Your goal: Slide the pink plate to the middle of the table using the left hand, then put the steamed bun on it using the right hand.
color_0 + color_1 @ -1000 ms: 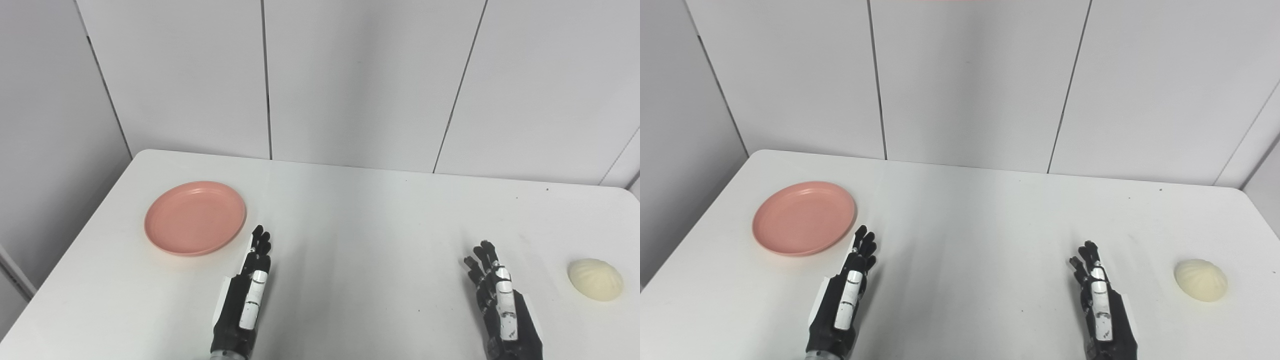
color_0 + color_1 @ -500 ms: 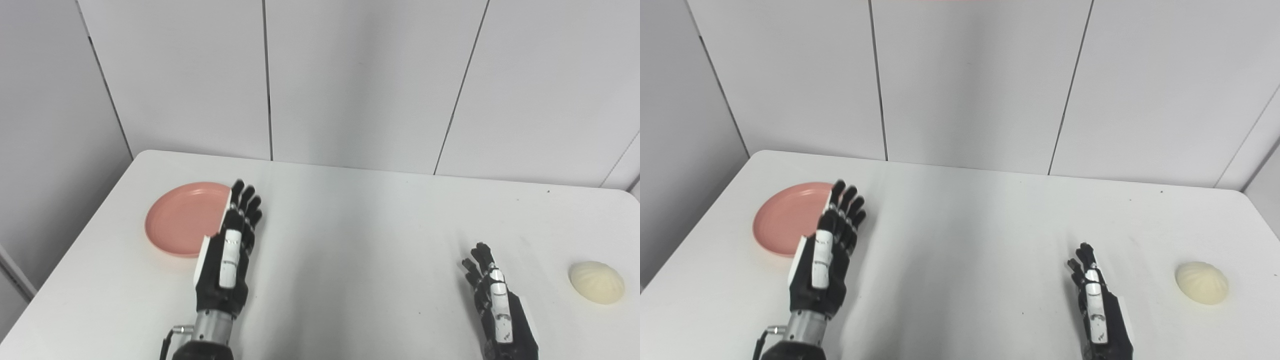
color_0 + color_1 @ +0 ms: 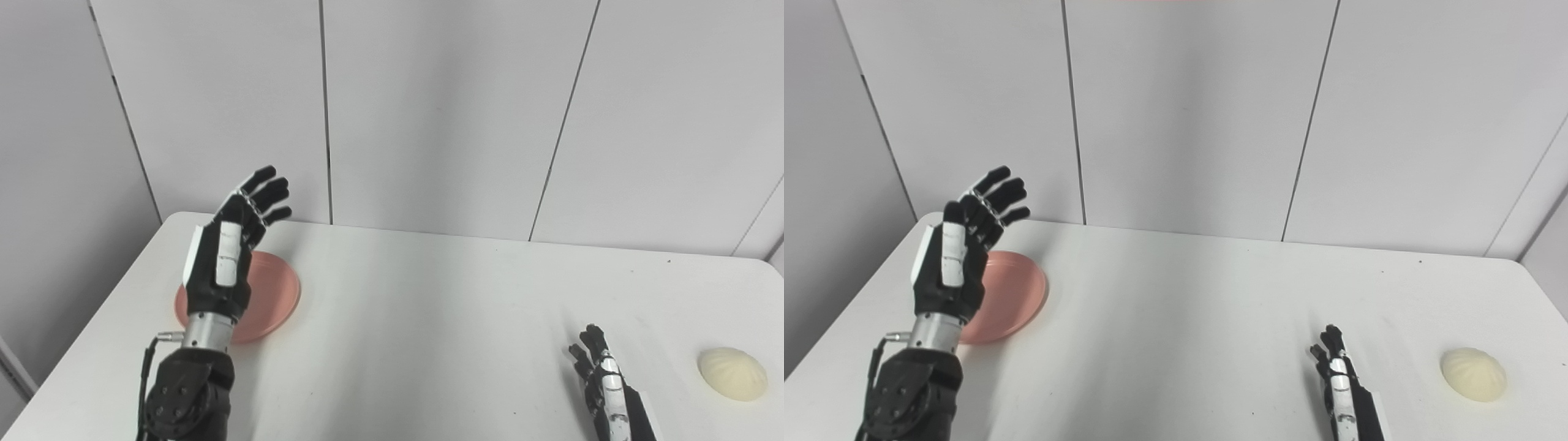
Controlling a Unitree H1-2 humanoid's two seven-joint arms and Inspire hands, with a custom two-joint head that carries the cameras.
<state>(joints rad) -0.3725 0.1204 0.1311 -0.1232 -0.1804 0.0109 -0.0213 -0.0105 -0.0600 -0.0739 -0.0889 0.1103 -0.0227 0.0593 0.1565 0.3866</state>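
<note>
Fingers [image 3: 264, 191] of your left hand [image 3: 223, 263] are spread apart and hold nothing, raised above the table with the palm turned toward the right and the fingertips reaching up past the far edge line. Your pink plate [image 3: 272, 297] lies flat beneath and behind that hand, near the table's left edge toward the far-left corner; it is round and shallow, a plain salmon pink with a low raised rim, and nothing lies on it. The hand and wrist cover its left part in both views, and you cannot tell from these views whether the hand touches it. Your steamed bun [image 3: 732, 374] sits well apart from the plate, near the right edge of the table toward the near side: a pale cream dome with fine pleats running up to its top. Your right hand [image 3: 603, 389] rests low at the near edge, just left of the bun and apart from it, fingers extended, slightly parted and empty. The table [image 3: 429, 318] is white with a few small dark specks.
</note>
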